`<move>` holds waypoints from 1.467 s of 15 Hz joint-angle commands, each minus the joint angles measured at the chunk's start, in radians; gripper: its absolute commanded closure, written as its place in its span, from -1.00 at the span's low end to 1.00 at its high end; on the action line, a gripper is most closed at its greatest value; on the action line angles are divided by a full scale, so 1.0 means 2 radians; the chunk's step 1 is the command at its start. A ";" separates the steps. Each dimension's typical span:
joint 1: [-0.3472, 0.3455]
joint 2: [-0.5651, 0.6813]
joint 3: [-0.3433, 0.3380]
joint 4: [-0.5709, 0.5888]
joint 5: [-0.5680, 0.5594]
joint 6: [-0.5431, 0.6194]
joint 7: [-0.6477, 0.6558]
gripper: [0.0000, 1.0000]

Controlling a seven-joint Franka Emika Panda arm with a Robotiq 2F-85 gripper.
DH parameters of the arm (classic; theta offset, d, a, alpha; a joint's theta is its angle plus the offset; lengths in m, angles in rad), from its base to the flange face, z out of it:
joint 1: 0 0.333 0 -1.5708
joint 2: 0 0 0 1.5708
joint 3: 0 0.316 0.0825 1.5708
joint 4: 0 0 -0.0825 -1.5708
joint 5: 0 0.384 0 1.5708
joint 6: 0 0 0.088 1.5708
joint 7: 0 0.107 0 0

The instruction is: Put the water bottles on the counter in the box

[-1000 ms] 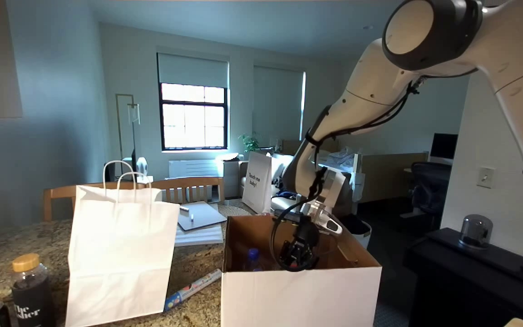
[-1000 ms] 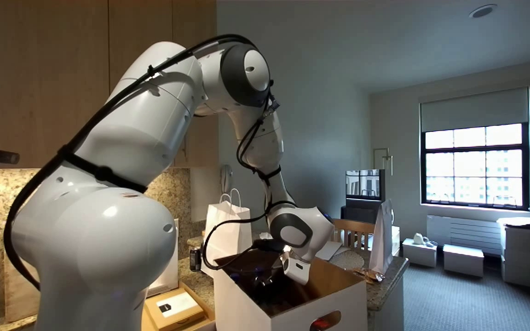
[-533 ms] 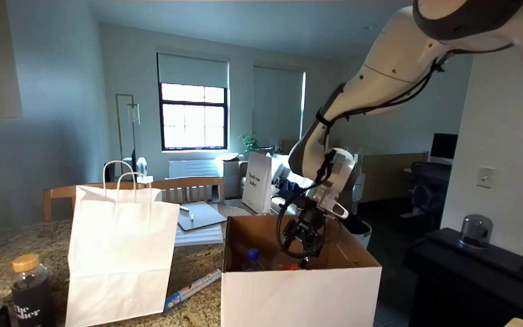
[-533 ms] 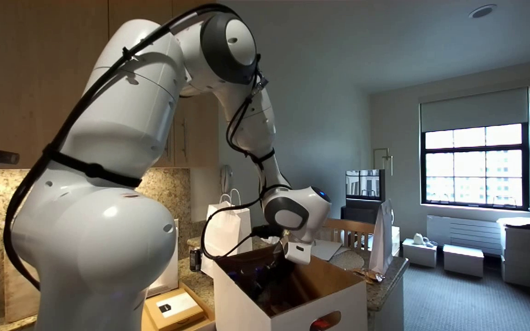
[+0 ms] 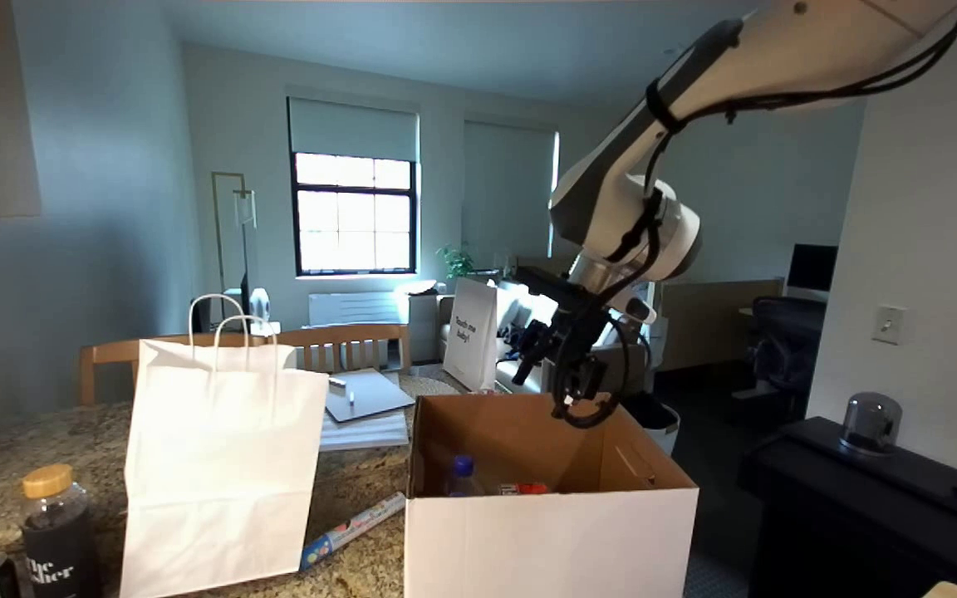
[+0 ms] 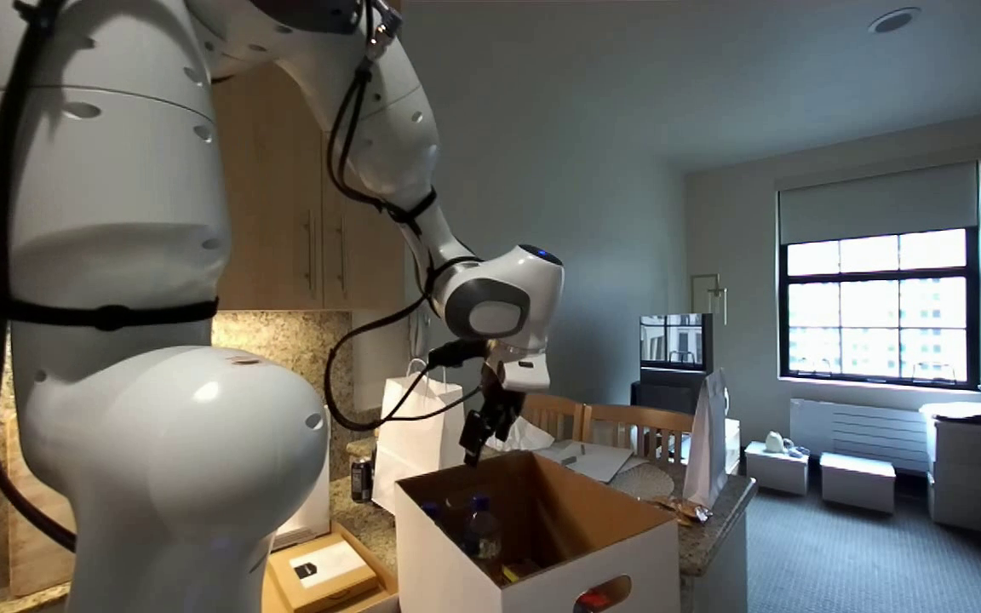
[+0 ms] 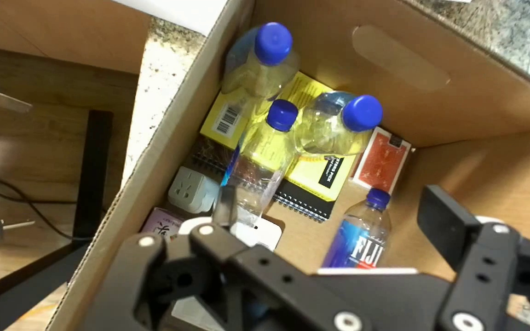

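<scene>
The box [image 5: 549,544], white outside and brown inside, stands on the speckled counter [image 6: 708,541]. My gripper [image 5: 541,394] is above its opening in both exterior views. In the wrist view the gripper [image 7: 334,211] is open, fingers wide apart, nothing between them. Several blue-capped water bottles are inside the box: one at the corner [image 7: 260,76], one beside it [image 7: 265,161], one further right [image 7: 327,124], and a FIJI bottle [image 7: 359,234] partly hidden by the gripper. A bottle top also shows in the exterior views [image 5: 463,477] [image 6: 482,528].
Yellow packaging [image 7: 315,177], a red card pack [image 7: 382,161] and a white adapter [image 7: 191,189] lie in the box. A white paper bag [image 5: 225,465], a wood-capped bottle with dark sleeve [image 5: 59,531], a patterned tube [image 5: 354,529] and a laptop [image 5: 369,392] are on the counter.
My gripper has risen from inside the box to above it, with the arm drawing up and back. The bottle and the red item inside the box are now less covered.
</scene>
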 commanded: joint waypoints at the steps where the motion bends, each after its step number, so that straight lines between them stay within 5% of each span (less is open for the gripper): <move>1: -0.012 -0.092 0.038 -0.023 -0.113 -0.044 0.083 -1.00; 6: 0.001 -0.141 0.093 0.047 -0.252 -0.201 0.127 -1.00; 12: 0.019 -0.150 0.118 0.154 -0.324 -0.398 0.061 -1.00; 16: 0.019 -0.146 0.107 0.183 -0.365 -0.452 -0.040 -1.00; 22: 0.012 -0.150 0.076 0.179 -0.418 -0.432 -0.227 -1.00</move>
